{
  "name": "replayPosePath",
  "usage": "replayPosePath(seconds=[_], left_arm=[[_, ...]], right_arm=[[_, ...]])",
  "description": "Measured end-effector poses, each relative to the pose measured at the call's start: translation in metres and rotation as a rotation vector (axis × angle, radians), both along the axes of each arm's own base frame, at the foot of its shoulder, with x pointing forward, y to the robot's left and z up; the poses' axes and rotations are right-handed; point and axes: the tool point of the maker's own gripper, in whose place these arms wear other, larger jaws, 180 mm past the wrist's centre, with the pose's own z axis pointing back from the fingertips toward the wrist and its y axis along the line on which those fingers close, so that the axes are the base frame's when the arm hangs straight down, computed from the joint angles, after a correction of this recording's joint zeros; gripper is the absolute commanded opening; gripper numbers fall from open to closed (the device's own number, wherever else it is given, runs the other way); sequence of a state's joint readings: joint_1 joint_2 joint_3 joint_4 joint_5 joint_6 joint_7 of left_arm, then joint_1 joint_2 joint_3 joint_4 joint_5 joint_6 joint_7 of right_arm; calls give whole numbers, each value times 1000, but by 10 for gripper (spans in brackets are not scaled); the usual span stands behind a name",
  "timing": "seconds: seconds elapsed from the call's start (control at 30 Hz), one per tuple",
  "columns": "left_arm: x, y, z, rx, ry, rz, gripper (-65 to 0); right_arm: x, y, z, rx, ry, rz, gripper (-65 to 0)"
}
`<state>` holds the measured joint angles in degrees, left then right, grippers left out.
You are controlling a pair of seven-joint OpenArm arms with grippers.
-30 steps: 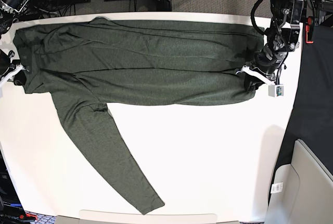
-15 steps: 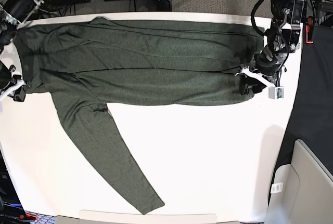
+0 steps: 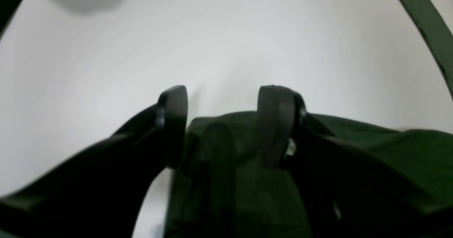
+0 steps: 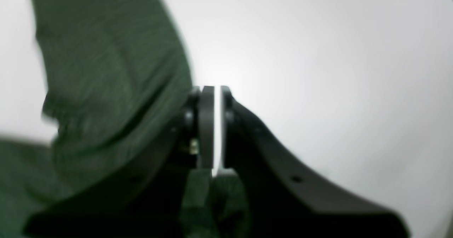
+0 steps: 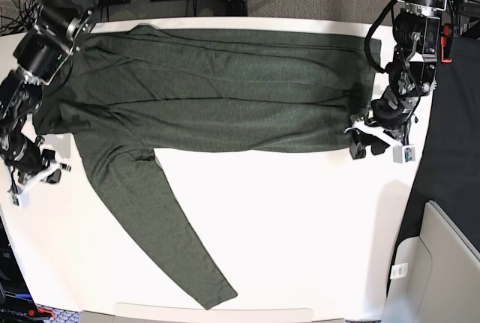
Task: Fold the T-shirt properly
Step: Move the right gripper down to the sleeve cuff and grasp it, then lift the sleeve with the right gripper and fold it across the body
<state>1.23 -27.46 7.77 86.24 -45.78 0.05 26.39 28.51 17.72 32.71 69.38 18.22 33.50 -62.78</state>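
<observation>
Olive T-shirt (image 5: 217, 91) is lying flat across the table (image 5: 300, 225), one sleeve trailing toward 6 o'clock; the body is already folded into a long strip. Left gripper (image 3: 223, 124) is gaping, holding nothing; right gripper (image 4: 216, 124) is nearly closed, apparently empty.

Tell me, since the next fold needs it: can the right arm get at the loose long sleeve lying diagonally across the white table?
Probably yes. The right gripper sits off the dark olive-green knit shirt, beside the sleeve, with the shirt's edge close by it.
</observation>
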Motion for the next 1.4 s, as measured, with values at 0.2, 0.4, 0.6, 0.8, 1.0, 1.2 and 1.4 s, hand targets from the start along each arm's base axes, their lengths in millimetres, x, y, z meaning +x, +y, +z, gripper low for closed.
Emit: replayPosePath(seconds=[0.2, 0.4, 0.6, 0.8, 1.0, 1.2, 1.4], left_arm=[[-3, 3, -8, 0, 23, 9, -330], [-12, 15, -30, 3, 84, 42, -330], [-11, 14, -30, 2, 80, 39, -330], [-11, 14, -30, 3, 82, 38, -331], [-11, 14, -29, 3, 76, 40, -331], [-11, 14, -29, 3, 75, 40, -332], [-11, 6, -31, -19, 73, 40, -332]], right_arm=[[31, 7, 4, 45, -46, -117, -329], [50, 28, -8, 58, -73, -86, -326], [60, 41, -32, 123, -88, -102, -326], [66, 63, -51, 114, -79, -55, -326], [60, 62, -71, 141, -64, -81, -326], [59, 62, -73, 145, -58, -83, -327], [55, 63, -77, 154, -32, -75, -372]])
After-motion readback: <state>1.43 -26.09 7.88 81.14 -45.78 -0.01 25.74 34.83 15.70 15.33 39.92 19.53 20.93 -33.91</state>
